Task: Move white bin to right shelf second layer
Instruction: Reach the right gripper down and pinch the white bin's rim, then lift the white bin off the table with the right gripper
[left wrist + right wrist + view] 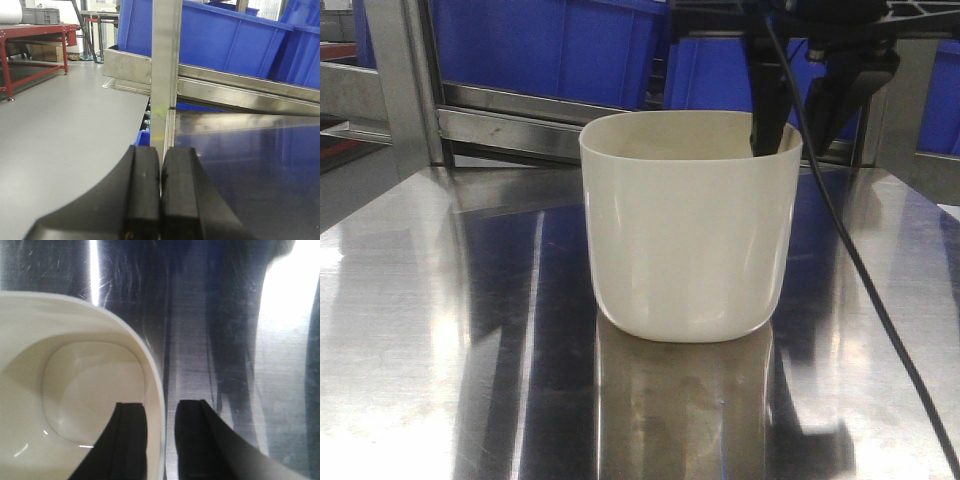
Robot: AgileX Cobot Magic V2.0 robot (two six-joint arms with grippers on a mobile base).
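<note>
The white bin [685, 230] stands upright on the mirror-like steel tabletop [440, 330], its mouth empty. My right gripper [798, 130] hangs over the bin's far right rim, open and straddling the wall. In the right wrist view one finger [131, 440] is inside the white bin [75, 390] and the other finger [192, 440] is outside, with a narrow gap to the wall. My left gripper [161, 150] is shut on nothing, off the table's left side. I cannot tell which rack level is the right shelf second layer.
Behind the table runs a steel rack bar [510, 125] with blue crates [550, 45] above it. A steel upright [165, 75] rises straight ahead of the left gripper. A black cable [880, 300] trails down across the table's right side.
</note>
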